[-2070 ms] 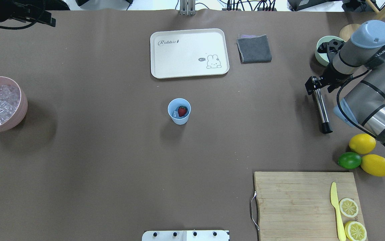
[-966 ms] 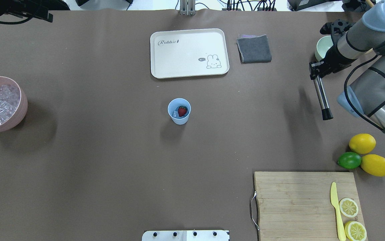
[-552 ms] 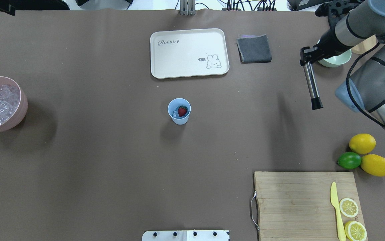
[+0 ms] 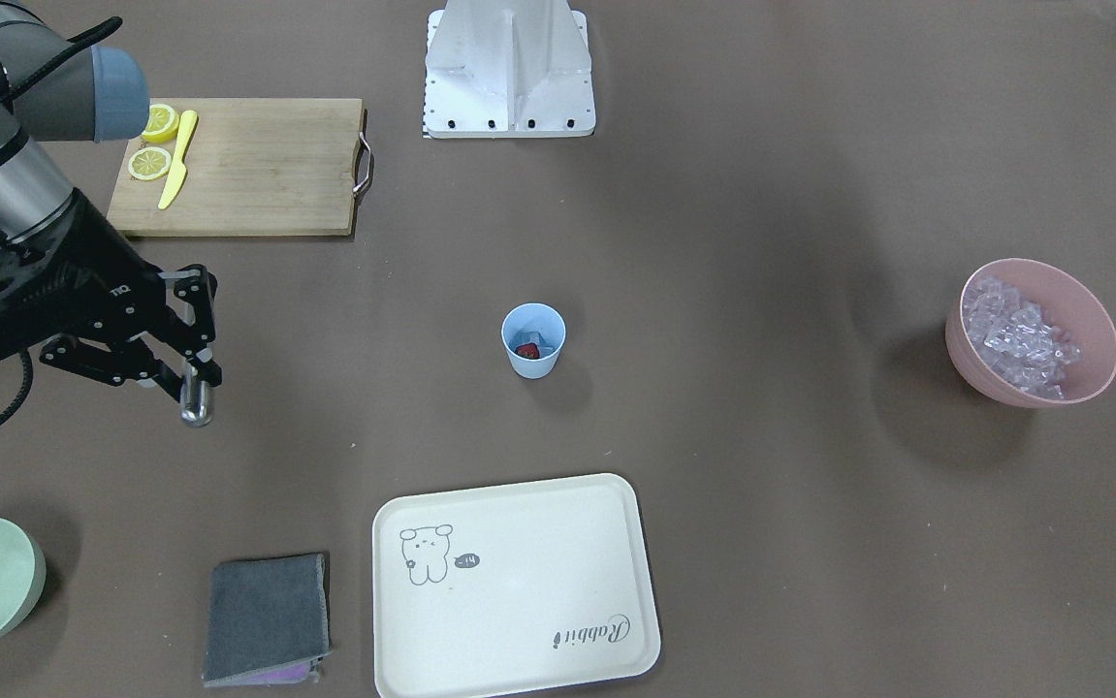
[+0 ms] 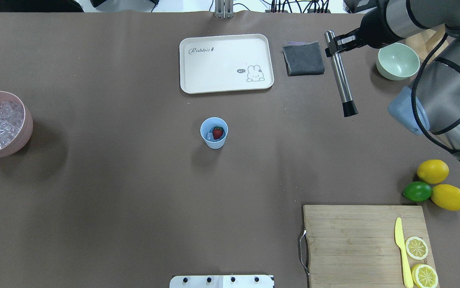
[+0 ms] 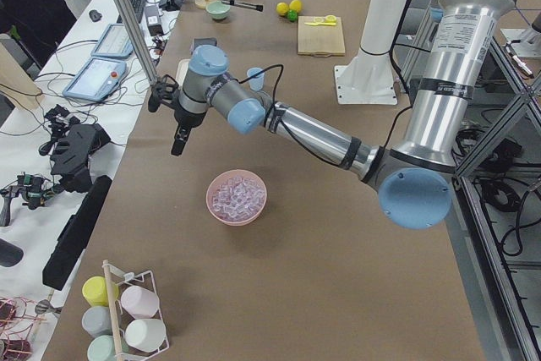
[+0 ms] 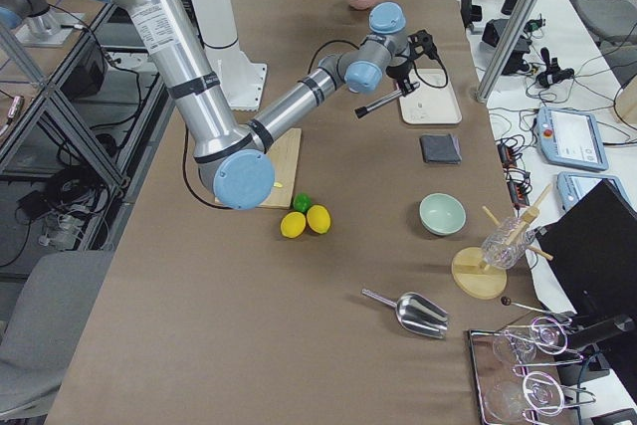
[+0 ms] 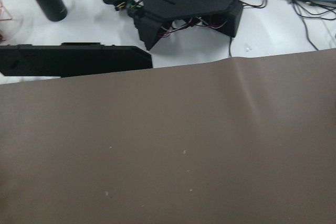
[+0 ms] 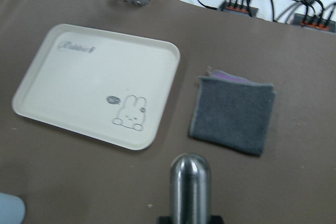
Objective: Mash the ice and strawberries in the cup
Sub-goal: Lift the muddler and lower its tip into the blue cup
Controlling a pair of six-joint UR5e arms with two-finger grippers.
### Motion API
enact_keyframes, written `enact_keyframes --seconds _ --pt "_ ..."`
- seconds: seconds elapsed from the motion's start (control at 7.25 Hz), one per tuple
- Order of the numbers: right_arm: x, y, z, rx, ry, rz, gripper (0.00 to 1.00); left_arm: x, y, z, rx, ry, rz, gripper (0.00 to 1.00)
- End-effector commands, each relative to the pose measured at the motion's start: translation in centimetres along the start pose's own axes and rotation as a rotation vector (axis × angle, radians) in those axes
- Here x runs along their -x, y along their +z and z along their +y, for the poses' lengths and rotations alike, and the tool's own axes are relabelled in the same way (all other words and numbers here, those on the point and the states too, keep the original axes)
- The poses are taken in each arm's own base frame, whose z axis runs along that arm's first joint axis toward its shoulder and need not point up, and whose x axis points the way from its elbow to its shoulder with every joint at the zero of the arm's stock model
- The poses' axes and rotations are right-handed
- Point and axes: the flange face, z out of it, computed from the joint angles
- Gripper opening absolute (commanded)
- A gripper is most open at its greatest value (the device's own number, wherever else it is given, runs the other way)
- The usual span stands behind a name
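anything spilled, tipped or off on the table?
Nothing stands out. The cup stands upright with the strawberry and ice inside, no spill around it; the right gripper holds the muddler in the air.

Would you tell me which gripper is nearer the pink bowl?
Left. The left gripper hangs just beyond the pink bowl; the right gripper is far off, near the grey cloth.
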Motion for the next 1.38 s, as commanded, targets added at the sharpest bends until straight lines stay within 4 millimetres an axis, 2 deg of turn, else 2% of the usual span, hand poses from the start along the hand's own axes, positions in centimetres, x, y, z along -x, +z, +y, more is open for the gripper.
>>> enact_keyframes --seconds 0.0,0.28,0.55,0.69,0.83,0.97,1.1,1.24 --pt "4.8 0.3 0.1 -0.095 -0.104 -0.095 0.0 3.8 1.6 1.7 0.04 -0.133 -0.049 0.98" --pt "8.2 2.2 1.1 -0.306 -0.162 -0.057 0.0 5.1 3.1 1.8 0.057 -0.225 -0.071 0.98" --pt "15.2 3.3 1.0 -0.421 -0.159 -0.059 0.0 5.7 3.7 2.2 0.068 -0.303 -0.084 0.98" --pt "18.2 3.3 1.6 -0.491 -0.113 -0.135 0.0 5.9 3.9 2.2 0.072 -0.343 -0.091 0.98" --pt "19.9 3.5 2.5 -0.58 -0.065 -0.183 0.0 5.7 3.7 2.2 0.069 -0.362 -0.086 0.98" --pt "21.7 4.7 4.3 -0.623 -0.047 -0.173 0.0 6.0 4.0 2.3 0.074 -0.364 -0.088 0.98" --pt "23.1 5.9 5.8 -0.647 -0.039 -0.197 0.0 5.8 3.7 2.4 0.071 -0.359 -0.077 0.98" --pt "23.5 8.2 7.4 -0.675 -0.031 -0.225 0.0 6.1 4.2 2.5 0.08 -0.365 -0.084 0.98"
